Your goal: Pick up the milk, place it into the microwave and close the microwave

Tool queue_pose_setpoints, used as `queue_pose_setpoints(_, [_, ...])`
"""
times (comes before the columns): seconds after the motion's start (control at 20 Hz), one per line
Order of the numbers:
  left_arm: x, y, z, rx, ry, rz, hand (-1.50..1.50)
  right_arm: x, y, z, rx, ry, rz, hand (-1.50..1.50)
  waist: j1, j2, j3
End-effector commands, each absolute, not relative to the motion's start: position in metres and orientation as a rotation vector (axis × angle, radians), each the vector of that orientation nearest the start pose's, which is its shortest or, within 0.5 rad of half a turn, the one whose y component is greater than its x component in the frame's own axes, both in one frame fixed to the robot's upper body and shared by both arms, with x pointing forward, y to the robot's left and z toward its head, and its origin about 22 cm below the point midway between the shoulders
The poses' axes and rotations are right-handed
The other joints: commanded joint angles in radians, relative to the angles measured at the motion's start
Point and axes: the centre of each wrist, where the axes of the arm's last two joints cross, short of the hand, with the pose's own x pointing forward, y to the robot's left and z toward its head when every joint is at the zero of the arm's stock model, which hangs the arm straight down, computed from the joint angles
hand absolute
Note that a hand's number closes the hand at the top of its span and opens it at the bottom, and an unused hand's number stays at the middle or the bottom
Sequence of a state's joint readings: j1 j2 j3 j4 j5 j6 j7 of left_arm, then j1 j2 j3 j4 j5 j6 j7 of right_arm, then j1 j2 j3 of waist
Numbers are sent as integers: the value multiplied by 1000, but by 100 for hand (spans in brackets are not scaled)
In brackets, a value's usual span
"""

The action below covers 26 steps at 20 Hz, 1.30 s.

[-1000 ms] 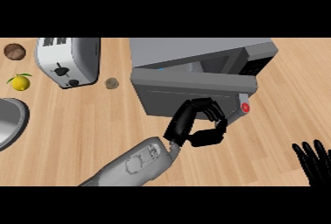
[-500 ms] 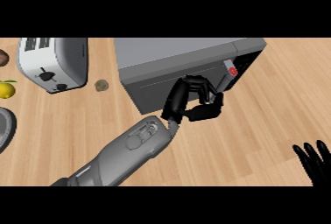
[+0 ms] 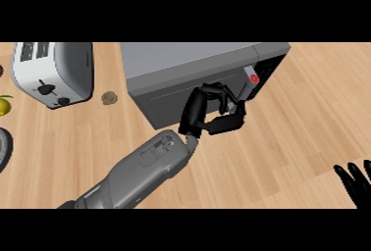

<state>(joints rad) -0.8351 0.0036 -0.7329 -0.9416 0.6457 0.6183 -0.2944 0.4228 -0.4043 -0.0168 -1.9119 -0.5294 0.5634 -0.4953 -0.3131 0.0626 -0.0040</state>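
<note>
grey microwave point(image 3: 188, 61) sits just beyond the left hand point(image 3: 210, 110), whose curled fingers press its door point(image 3: 170, 100) and grasp nothing. milk isn't visible, likely inside. closing step; next, push the door flush. right hand point(image 3: 355, 181) rests open, far right.

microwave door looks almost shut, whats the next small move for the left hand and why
Probably one more short push toward the microwave. The left hand rests against the front of the door, which lies nearly flush with the body, though the edge beside the red button may not be fully seated. The milk is not visible.
</note>
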Motion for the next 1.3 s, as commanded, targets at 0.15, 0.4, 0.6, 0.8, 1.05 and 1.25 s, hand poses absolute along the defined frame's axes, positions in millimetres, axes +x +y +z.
queue_pose_setpoints(0.15, [352,8,61,-214,-1780,-175,150,139,-327,48,648,-1990,183,-150,-19,21,1])
queue_pose_setpoints(0.4, [352,9,59,-210,-1791,-150,150,141,-329,59,665,-2010,211,-150,-24,20,1])
queue_pose_setpoints(0.6, [353,9,59,-192,-1794,-128,150,139,-332,66,647,-2029,223,-150,-43,17,1])
queue_pose_setpoints(0.8, [353,9,58,-197,-1798,-120,150,139,-334,71,663,-2032,232,-150,-39,20,2])
queue_pose_setpoints(1.05, [353,7,59,-191,-1813,-121,150,134,-332,68,722,-2011,187,-150,-50,21,4])
queue_pose_setpoints(1.25, [355,9,58,-182,-1818,-99,150,132,-334,71,729,-2004,189,-150,-47,23,4])
